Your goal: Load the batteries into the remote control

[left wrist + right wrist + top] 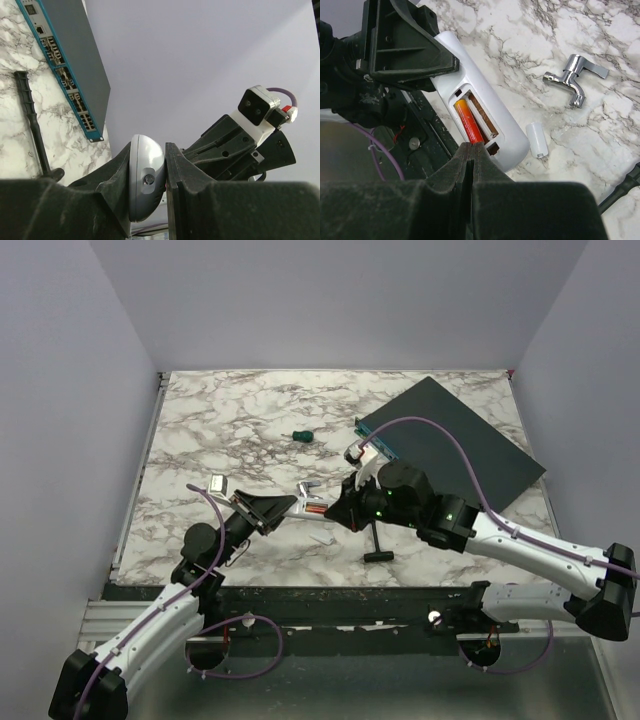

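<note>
The remote control (507, 122) is white and lies back up with its battery bay open. My left gripper (272, 506) is shut on its far end and holds it over the middle of the table. In the left wrist view the remote shows end-on (146, 175) between the jaws. One orange-red battery (469, 125) lies in one slot of the bay; the slot beside it shows bare brown. My right gripper (473, 147) is shut, its tips touching the battery's near end. In the top view it (333, 510) meets the remote (300, 502) at the battery (315, 508).
The small white battery cover lies on the marble beside the remote. A silver bent metal piece (574, 80) lies beyond it. A large dark teal box (460, 445) fills the back right. A green-handled screwdriver (302, 436) lies mid-table. A black T-shaped tool (377, 545) lies under the right arm.
</note>
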### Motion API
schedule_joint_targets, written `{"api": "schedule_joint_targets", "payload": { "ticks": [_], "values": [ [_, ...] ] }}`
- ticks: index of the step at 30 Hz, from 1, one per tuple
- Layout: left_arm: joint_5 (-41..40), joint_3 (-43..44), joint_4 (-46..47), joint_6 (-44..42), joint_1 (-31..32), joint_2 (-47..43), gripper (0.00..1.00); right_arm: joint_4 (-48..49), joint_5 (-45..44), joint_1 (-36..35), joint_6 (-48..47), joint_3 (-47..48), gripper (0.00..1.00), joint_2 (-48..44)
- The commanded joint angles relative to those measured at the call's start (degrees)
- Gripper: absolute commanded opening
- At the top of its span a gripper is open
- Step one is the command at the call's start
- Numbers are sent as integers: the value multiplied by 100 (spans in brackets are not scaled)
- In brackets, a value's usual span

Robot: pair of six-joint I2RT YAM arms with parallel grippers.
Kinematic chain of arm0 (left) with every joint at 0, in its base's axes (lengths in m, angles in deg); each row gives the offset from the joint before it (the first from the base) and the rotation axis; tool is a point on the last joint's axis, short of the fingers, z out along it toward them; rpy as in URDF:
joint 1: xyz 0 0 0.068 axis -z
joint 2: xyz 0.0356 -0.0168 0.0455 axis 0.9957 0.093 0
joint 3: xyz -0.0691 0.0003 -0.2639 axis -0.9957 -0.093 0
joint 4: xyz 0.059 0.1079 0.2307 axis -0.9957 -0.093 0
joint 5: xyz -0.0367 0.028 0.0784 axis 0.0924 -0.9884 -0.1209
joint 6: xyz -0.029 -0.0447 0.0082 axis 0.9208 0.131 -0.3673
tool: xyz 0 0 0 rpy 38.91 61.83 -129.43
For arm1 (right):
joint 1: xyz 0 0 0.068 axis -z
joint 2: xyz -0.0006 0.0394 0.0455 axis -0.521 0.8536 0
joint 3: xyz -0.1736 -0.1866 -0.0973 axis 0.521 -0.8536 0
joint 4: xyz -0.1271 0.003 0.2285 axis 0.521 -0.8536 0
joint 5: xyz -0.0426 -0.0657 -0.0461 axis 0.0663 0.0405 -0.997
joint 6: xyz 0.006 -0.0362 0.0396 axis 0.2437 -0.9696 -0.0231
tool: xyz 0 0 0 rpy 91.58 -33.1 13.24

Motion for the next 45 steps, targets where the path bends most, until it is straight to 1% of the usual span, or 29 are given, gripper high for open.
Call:
{"api": "schedule_joint_targets", "payload": {
  "ticks": [1, 11, 16, 29, 33, 37, 41, 45],
  "values": [
    [407, 424, 489, -222, 23, -77, 0, -182, -15, -39, 14, 197, 1, 161],
    [850, 827, 591, -629, 32, 39, 0, -226, 100, -36, 111, 241, 1, 452],
    [1182, 1056, 704, -780, 29, 82, 0, -280, -67, -36, 170, 272, 1, 589],
    [1680, 1528, 511, -1261, 32, -54, 0, -419, -63, -34, 297, 425, 1, 951],
    [1896, 1620, 609, -1311, 41, -24, 0, -571, -182, -39, 333, 601, 1, 1110],
    [1951, 1616, 604, -1333, 41, -60, 0, -710, -312, -39, 330, 796, 1, 1244],
    [1904, 1570, 436, -1417, 43, -143, 0, -658, -286, -39, 283, 792, 1, 1149],
    [1740, 1580, -279, -1754, 41, -328, 0, -413, 57, -36, 51, 650, 1, 761]
  ]
}}
